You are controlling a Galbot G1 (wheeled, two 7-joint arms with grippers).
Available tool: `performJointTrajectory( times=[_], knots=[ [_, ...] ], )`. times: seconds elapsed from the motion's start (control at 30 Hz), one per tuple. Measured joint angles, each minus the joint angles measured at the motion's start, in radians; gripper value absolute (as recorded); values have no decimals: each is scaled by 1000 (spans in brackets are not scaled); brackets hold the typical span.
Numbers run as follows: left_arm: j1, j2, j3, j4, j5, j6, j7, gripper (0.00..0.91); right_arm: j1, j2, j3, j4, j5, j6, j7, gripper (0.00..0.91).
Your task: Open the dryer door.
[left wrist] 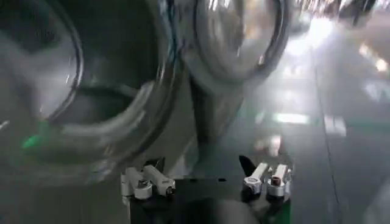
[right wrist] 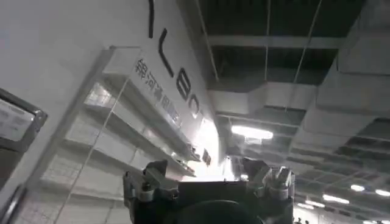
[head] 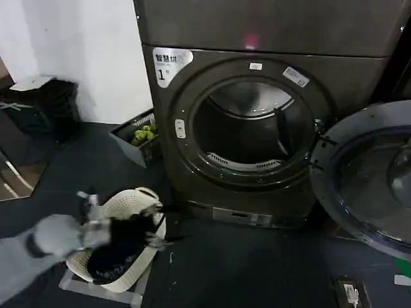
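Dryer door already swung wide — both tools standing clear of it.

The dryer door is hanging fully open on the right side of the dryer, its grey inner face turned outward and the steel drum exposed. The left tool is hovering low over a laundry basket on the floor, well apart from the door, which is standing out to the machine's right; in the left wrist view the left tool is showing its fingers spread and released, gripping nothing. The right tool is pointing up toward the ceiling — fingers parted, also empty. Judging by this, the task is looking done.
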Motion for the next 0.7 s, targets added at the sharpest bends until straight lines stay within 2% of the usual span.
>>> performJointTrajectory(
  times=[0.17,0.7],
  knots=[
    [28,52,-29,33,85,2,57,907,-17,0,27,15,-1,-6,-6,907],
    [42,111,-65,112,337,60,136,907,-32,1,63,21,-37,-17,-4,907]
  ],
)
